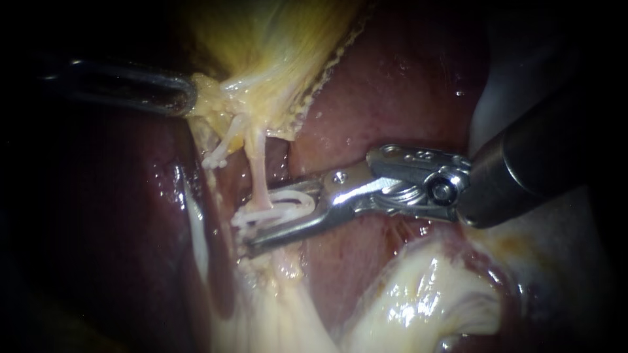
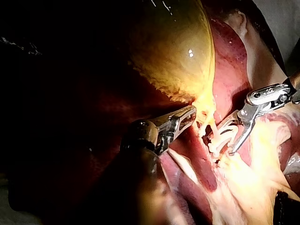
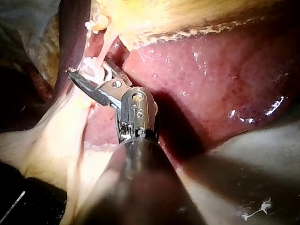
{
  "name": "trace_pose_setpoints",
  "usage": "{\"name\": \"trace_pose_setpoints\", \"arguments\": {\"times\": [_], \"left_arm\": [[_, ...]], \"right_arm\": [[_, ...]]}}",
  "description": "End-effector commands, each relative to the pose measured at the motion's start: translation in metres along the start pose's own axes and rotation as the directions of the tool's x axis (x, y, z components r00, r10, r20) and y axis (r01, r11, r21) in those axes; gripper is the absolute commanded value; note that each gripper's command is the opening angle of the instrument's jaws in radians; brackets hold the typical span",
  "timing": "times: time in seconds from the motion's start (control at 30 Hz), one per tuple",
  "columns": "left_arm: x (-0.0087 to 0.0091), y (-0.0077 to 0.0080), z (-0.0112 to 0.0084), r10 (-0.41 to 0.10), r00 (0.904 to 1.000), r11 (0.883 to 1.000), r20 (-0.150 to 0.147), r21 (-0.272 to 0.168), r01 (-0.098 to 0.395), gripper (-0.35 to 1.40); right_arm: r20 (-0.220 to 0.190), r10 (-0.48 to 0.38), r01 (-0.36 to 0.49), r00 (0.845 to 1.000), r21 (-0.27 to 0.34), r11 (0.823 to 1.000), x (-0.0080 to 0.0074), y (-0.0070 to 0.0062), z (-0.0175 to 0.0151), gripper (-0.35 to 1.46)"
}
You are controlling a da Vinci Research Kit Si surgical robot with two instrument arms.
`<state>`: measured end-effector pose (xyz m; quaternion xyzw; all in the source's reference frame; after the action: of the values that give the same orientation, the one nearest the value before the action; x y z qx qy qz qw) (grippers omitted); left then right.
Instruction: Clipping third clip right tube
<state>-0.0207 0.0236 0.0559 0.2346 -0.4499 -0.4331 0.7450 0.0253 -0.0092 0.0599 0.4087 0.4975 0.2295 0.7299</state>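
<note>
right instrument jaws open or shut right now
Open. The endoscope view shows a wide gap between the right instrument's jaws; the right tube with its white clips lies in that gap, not squeezed.

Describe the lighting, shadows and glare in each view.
Endoscope view: light pools at the centre, the left instrument sits in the dark margin, and glare marks the right instrument on its metal. Left wrist view: the gallbladder is bright with a glint, and much beyond it is black. Right wrist view: the right instrument shadows the liver, which shows wet glints.
</note>
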Motion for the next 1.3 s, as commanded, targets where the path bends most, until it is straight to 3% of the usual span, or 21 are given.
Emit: {"name": "trace_pose_setpoints", "arguments": {"times": [0.03, 0.17, 0.3, 0.67, 0.9, 0.97, 1.03, 1.3], "left_arm": [[0.0, 0.0, 0.0, 0.0, 1.0, 1.0, 0.0, 0.001, 0.0, -0.35], [0.0, 0.0, -0.0001, 0.0, 1.0, 1.0, 0.0, 0.001, 0.0, -0.35], [-0.0001, 0.0, 0.0, 0.0, 1.0, 1.0, 0.0, 0.0, 0.0, -0.35], [-0.0001, 0.0, 0.0001, 0.0, 1.0, 1.0, 0.0, 0.0, 0.0, -0.35], [-0.0001, 0.0, 0.0001, 0.0, 1.0, 1.0, 0.0, 0.0, 0.0, -0.35], [-0.0001, 0.0, 0.0001, 0.0, 1.0, 1.0, 0.0, 0.0, 0.0, -0.35], [-0.0001, 0.0, 0.0001, 0.0, 1.0, 1.0, 0.0, 0.0, 0.0, -0.35], [-0.0001, 0.0, 0.0001, 0.0, 1.0, 1.0, 0.0, 0.0, 0.0, -0.35]], "right_arm": [[0.0, 0.0, 0.0, 1.0, 0.0, 1.0, 0.0, 0.0, 0.0, 0.49], [-0.004, 0.001, -0.001, 1.0, 0.001, 1.0, 0.0002, 0.0, -0.0001, 0.49], [-0.026, -0.008, 0.008, 1.0, 0.011, 1.0, 0.0017, 0.0, -0.0003, 0.49], [-0.165, -0.021, 0.027, 0.986, 0.032, 0.999, 0.0071, 0.0004, -0.0021, 0.49], [-0.204, -0.012, 0.023, 0.979, 0.051, 0.998, 0.0072, 0.0005, -0.0022, 0.48], [-0.246, 0.044, -0.023, 0.968, 0.089, 0.996, 0.0071, 0.0005, -0.0022, 0.47], [-0.262, 0.087, -0.049, 0.961, 0.149, 0.988, 0.0071, 0.0004, -0.0022, 0.46], [-0.272, 0.112, -0.065, 0.956, 0.176, 0.982, 0.0071, 0.0003, -0.0024, 0.38]]}}
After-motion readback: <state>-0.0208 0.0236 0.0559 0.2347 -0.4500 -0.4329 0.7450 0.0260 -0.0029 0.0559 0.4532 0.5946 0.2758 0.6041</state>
